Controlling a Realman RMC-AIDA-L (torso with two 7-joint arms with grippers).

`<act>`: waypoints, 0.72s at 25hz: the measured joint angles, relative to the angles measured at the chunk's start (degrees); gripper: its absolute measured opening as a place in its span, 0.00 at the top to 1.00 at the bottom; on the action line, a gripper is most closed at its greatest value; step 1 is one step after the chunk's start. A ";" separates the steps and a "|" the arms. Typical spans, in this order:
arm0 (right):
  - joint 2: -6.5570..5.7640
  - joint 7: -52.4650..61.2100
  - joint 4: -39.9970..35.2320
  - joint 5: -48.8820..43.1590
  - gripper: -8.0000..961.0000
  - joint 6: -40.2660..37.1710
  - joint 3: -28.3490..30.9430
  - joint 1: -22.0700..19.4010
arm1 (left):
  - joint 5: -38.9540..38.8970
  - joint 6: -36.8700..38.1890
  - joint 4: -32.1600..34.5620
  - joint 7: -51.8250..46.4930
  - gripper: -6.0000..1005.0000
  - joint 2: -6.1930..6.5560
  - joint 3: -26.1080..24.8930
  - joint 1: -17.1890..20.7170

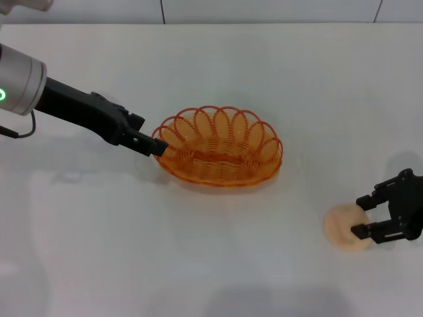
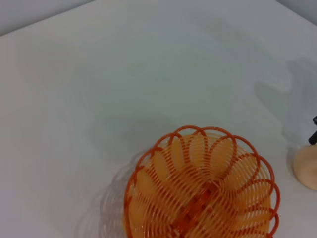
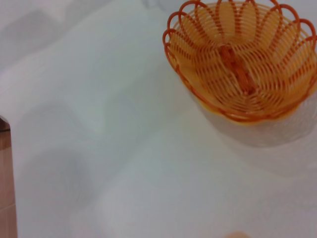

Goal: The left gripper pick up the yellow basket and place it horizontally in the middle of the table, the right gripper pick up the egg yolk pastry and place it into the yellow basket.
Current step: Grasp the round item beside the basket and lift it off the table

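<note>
The yellow basket [image 1: 221,148] rests upright on the white table [image 1: 211,264] near its middle, with its long side across the view. My left gripper [image 1: 157,146] reaches in from the left and is open at the basket's left rim. The basket [image 2: 200,191] shows close below in the left wrist view, and it [image 3: 242,59] is seen from above in the right wrist view. The egg yolk pastry [image 1: 344,228] lies at the front right. My right gripper [image 1: 365,215] is open, its fingers straddling the pastry's right side. The pastry [image 2: 307,168] also shows at the edge of the left wrist view.
A grey wall runs along the table's far edge [image 1: 211,23]. A brown strip [image 3: 6,178] beyond the table edge shows in the right wrist view.
</note>
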 joint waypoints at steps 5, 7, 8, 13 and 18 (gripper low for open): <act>0.00 0.02 -1.02 0.00 0.43 0.01 -0.10 0.02 | 0.00 0.00 -0.01 -0.08 0.13 0.00 0.02 0.02; 0.00 0.06 -1.15 0.00 0.50 0.01 -0.14 0.02 | 0.00 0.00 -0.03 -0.08 0.13 0.00 0.02 0.02; 0.00 0.06 -1.15 0.00 0.54 0.01 -0.22 0.04 | 0.00 0.00 -0.03 -0.08 0.13 0.00 0.02 0.02; 0.00 0.13 -1.17 0.04 0.70 0.15 -0.69 0.10 | 0.00 -0.01 0.00 -0.07 0.13 0.00 -0.22 0.02; 0.04 0.75 -1.80 0.61 0.78 -0.19 -0.78 0.37 | 0.00 -0.10 0.06 -0.06 0.13 0.00 -0.33 0.09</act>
